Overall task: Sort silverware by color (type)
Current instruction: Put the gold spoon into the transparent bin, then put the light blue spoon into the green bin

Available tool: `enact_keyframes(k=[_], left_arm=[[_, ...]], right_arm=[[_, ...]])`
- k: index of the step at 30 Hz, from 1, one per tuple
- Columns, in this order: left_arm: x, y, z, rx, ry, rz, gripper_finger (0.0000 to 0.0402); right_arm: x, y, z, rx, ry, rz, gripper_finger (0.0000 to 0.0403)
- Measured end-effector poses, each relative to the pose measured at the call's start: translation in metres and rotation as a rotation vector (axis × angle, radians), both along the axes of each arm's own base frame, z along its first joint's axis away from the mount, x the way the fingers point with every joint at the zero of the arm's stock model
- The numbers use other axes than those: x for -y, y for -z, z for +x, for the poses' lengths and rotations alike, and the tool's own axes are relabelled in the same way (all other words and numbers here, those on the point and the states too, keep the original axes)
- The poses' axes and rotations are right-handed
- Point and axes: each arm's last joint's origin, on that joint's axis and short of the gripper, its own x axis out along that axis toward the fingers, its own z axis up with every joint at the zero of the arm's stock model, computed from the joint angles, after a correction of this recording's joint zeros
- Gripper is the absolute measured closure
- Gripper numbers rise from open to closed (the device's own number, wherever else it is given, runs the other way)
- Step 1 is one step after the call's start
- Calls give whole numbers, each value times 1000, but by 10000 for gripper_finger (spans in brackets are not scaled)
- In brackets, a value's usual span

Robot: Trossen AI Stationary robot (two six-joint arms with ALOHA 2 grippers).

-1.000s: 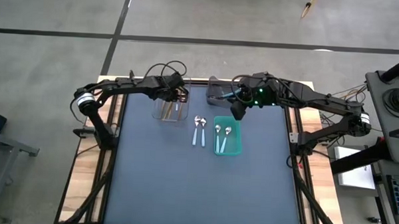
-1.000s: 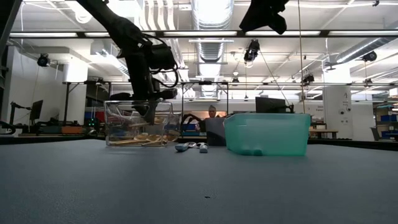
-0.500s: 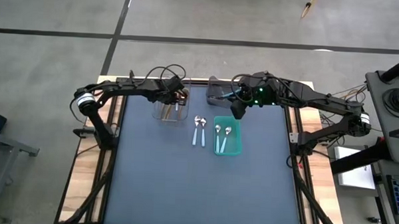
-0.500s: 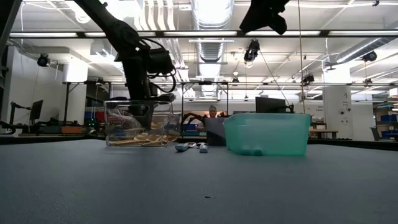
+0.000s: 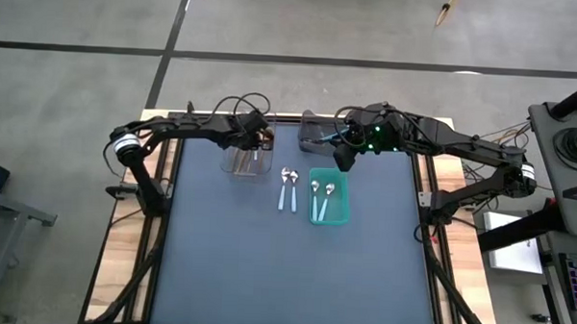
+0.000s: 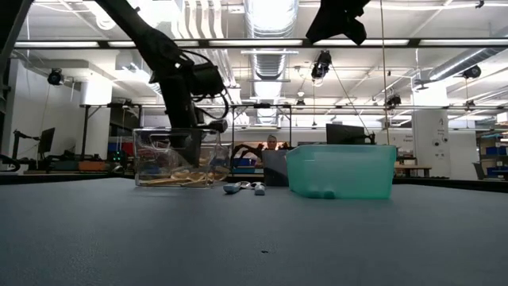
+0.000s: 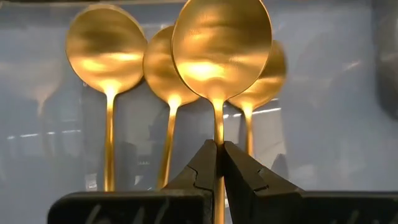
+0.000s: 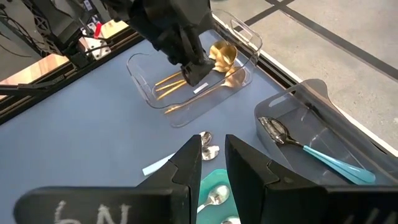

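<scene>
There are three bins on the worktop: one clear bin (image 5: 247,159), one teal bin (image 5: 330,198) and one grey bin (image 5: 315,134).

Gold spoons (image 7: 168,68): four. Three lie in the clear bin, and one gold spoon (image 7: 221,53) is gripped by the left pincer (image 7: 219,163) above them.

Spoons with light-blue handles: two spoons on the bare worktop (image 5: 288,187) between the clear bin and the teal bin, and two spoons inside the teal bin (image 5: 322,198).

Two spoons with teal handles lie in the grey bin.
</scene>
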Motion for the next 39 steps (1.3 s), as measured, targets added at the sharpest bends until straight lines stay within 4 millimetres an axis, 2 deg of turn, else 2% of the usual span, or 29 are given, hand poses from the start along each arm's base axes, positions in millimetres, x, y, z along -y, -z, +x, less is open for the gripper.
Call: enact_keyframes(k=[7, 17, 26, 31, 39], left_arm=[[2, 15, 5, -28, 23, -45, 401], [2, 15, 5, -28, -3, -40, 378], [2, 15, 5, -25, -4, -45, 375], [6, 2, 3, 6, 16, -48, 375], [12, -35, -1, 60, 106, 50, 374]], right_arm=[[0, 0, 0, 0, 1, 1, 339], [0, 0, 0, 1, 2, 2, 339], [0, 0, 0, 0, 8, -1, 340], [0, 0, 0, 9, 26, 21, 340], [0, 0, 0, 26, 59, 64, 340]])
